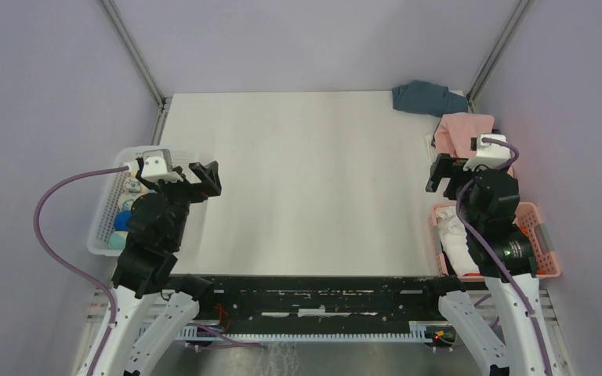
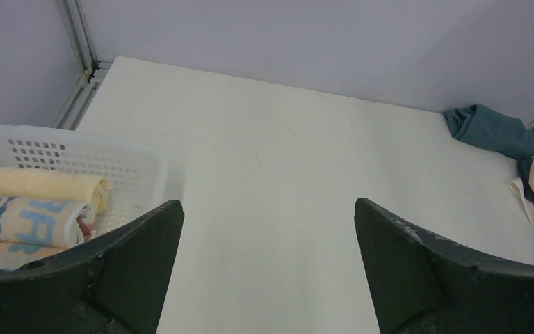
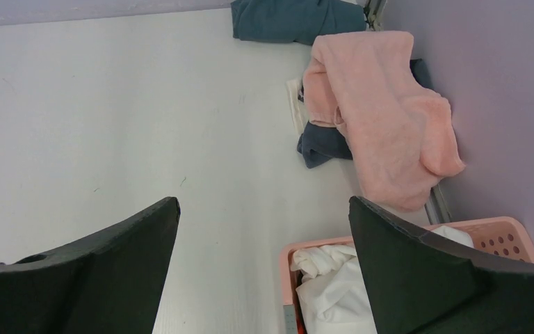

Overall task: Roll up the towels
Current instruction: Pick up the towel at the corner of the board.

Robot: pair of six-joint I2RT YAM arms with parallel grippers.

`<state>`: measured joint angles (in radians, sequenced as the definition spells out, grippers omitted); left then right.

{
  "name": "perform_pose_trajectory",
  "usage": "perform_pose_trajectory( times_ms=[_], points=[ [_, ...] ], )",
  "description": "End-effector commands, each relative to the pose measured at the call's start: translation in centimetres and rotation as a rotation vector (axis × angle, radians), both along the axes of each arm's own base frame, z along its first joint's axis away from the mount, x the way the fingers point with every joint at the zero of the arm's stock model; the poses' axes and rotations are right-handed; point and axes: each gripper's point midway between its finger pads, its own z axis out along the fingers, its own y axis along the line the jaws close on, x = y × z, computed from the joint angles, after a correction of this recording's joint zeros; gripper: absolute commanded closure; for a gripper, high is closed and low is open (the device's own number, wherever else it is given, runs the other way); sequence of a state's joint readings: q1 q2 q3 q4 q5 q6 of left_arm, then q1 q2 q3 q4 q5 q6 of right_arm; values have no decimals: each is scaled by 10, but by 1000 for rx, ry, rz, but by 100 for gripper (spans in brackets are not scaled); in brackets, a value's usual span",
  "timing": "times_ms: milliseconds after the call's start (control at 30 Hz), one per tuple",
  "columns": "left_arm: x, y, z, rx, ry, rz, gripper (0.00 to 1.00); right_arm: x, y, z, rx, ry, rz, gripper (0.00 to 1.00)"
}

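Left fingers (image 2: pixel 142 264) spread, near left edge of counter (image 1: pixel 306 172). Right fingers (image 3: pixel 122 250) spread, near right edge. Pink towel (image 3: pixel 382 118), teal towel (image 1: pixel 423 98) heaped at far right corner. Rolled towels (image 2: pixel 42 202) in white basket (image 2: pixel 111 163).

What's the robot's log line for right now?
left jaws open, empty | right jaws open, empty | pink towel unrolled | rolled towels in white basket

Overhead rear view, two low forward wrist views, table (image 1: pixel 306 157) common.
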<state>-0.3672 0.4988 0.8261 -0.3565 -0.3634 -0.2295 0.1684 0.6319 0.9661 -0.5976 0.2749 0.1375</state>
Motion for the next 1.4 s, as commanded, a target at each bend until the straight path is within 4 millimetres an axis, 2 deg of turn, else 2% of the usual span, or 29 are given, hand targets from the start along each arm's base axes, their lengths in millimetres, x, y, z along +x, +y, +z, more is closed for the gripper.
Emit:
perform_pose_trajectory(
  times_ms=[0, 167, 267, 433, 533, 733, 933, 1067, 1133, 1267, 1367],
  points=[
    [1, -4, 17, -38, -50, -12, 1, -1, -3, 28, 17, -77, -22, 0],
    [1, -4, 17, -27, -51, -18, 1, -5, -2, 35, 19, -123, -6, 0],
    [2, -8, 14, -16, -48, -38, 1, -3, -1, 31, 6, -113, 2, 0],
    [4, -12, 6, 2, -39, -59, 1, 12, 5, 22, -6, -32, 21, 0],
    [6, -15, -1, 15, -36, -75, 1, 27, 4, 11, -40, 44, 13, 0],
    [11, -30, -26, 58, 5, -155, 1, 69, -8, -6, -118, 141, -78, 0],
    [18, -41, -56, 70, 42, -197, 1, 121, -44, -31, -216, 268, -256, 0],
    [19, -43, -70, 84, 60, -199, 1, 152, -81, -52, -170, 317, -324, 0],
    [20, -44, -73, 96, 67, -200, 1, 166, -93, -62, -166, 336, -332, 0],
    [22, -42, -78, 116, 82, -184, 1, 198, -110, -92, -139, 380, -292, 0],
    [24, -43, -83, 123, 97, -183, 1, 220, -117, -118, -138, 431, -254, 4]
  ],
)
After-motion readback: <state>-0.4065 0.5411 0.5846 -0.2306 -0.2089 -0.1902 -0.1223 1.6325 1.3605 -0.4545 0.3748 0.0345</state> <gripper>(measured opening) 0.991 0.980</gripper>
